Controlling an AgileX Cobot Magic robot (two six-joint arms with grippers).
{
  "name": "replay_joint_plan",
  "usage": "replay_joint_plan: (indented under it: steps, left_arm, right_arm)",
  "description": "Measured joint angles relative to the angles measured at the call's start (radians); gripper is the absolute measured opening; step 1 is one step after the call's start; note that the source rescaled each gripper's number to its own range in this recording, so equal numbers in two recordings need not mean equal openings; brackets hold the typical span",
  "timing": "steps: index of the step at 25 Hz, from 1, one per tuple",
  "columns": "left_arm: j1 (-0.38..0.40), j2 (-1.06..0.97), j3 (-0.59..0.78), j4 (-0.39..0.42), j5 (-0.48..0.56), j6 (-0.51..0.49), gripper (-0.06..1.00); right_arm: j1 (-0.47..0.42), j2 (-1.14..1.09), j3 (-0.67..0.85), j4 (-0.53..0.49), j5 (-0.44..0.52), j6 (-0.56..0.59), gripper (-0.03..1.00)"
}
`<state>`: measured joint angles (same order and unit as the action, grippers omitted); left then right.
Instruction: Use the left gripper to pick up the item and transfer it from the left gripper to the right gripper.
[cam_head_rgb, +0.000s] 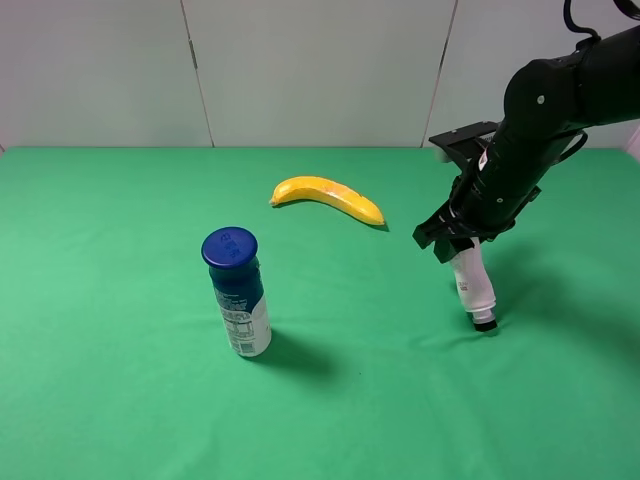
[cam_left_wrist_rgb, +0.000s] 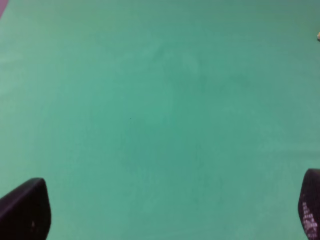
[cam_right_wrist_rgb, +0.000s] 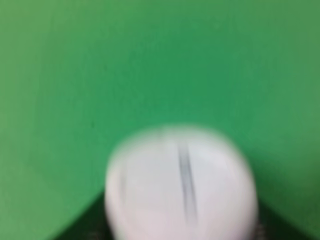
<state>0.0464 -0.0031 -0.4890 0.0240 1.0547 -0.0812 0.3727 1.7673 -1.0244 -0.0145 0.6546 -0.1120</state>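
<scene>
The item, a slim white bottle (cam_head_rgb: 472, 283) with a small black cap, hangs cap down in my right gripper (cam_head_rgb: 458, 240), tilted slightly, on the right of the green table. Its cap (cam_head_rgb: 484, 323) is at or just above the cloth. In the right wrist view the bottle's white bottom end (cam_right_wrist_rgb: 180, 185) fills the lower middle, blurred. My left gripper (cam_left_wrist_rgb: 167, 215) is open and empty over bare green cloth, with only its two dark fingertips (cam_left_wrist_rgb: 25, 210) showing. The left arm is outside the exterior high view.
A blue-capped bottle (cam_head_rgb: 238, 292) stands upright left of centre. A yellow banana (cam_head_rgb: 328, 197) lies behind it near the middle. Green cloth (cam_head_rgb: 120, 400) covers the table, with a white wall behind.
</scene>
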Motion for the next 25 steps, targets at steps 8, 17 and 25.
replay_joint_plan:
  steps: [8, 17, 25]
  left_arm:
    - [0.000, 0.000, 0.000, 0.000, 0.000, 0.000, 1.00]
    - [0.000, 0.000, 0.000, 0.000, 0.000, 0.000, 1.00]
    - [0.000, 0.000, 0.000, 0.001, 0.000, 0.000, 1.00]
  right_arm:
    - [0.000, 0.003, 0.000, -0.003, -0.001, 0.028, 0.98]
    - [0.000, -0.002, 0.000, -0.003, -0.018, 0.028, 1.00]
    - [0.000, -0.115, -0.013, -0.003, 0.008, 0.033, 1.00]
